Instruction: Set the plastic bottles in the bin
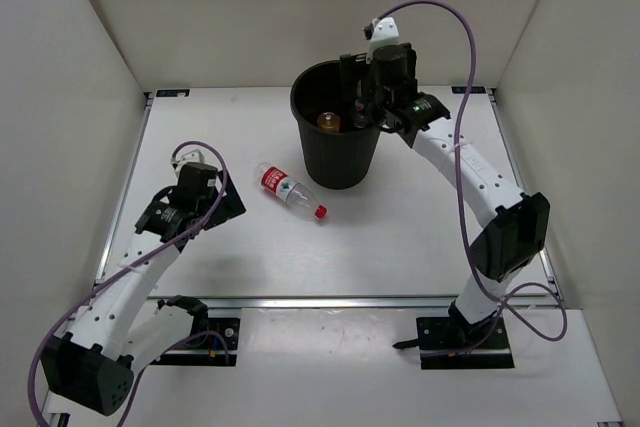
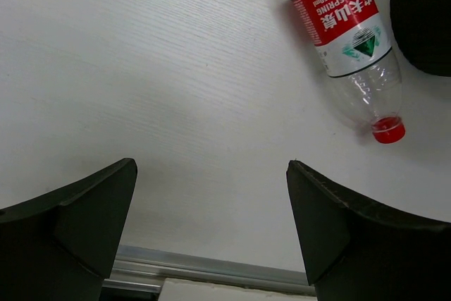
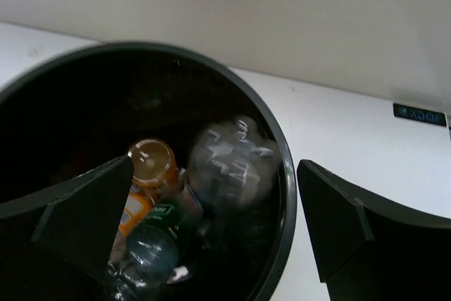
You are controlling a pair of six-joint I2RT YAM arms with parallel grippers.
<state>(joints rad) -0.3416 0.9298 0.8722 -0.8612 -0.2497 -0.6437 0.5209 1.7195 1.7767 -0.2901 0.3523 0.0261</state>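
From above, we see the bin (image 1: 340, 162) standing at the far middle of the surface (image 1: 400, 237), with an orange bottle (image 1: 329, 122) visible inside it. The red-label bottle (image 1: 290, 190) lies on its side on the surface, just beside the bin at its 7 o'clock, cap toward 4 o'clock. The left gripper (image 1: 226, 205) sits at the bottle's 9 o'clock, apart from it. The right gripper (image 1: 362, 99) hangs over the bin's rim at 1 o'clock; its jaws are hard to read here. In the left wrist view the jaws are spread wide over bare surface. The red-label bottle lies at 1 o'clock, its base cut off by the frame; we read "SPRING" and "550ml" beside Chinese characters, above a green triangle mark. In the right wrist view the jaws are spread wide above the bin's mouth. Inside lie the orange bottle, a green-label bottle (image 3: 158, 227) and a clear bottle (image 3: 232, 163) too blurred to read. A small dark plate (image 3: 419, 113) at 3 o'clock bears illegible lettering.
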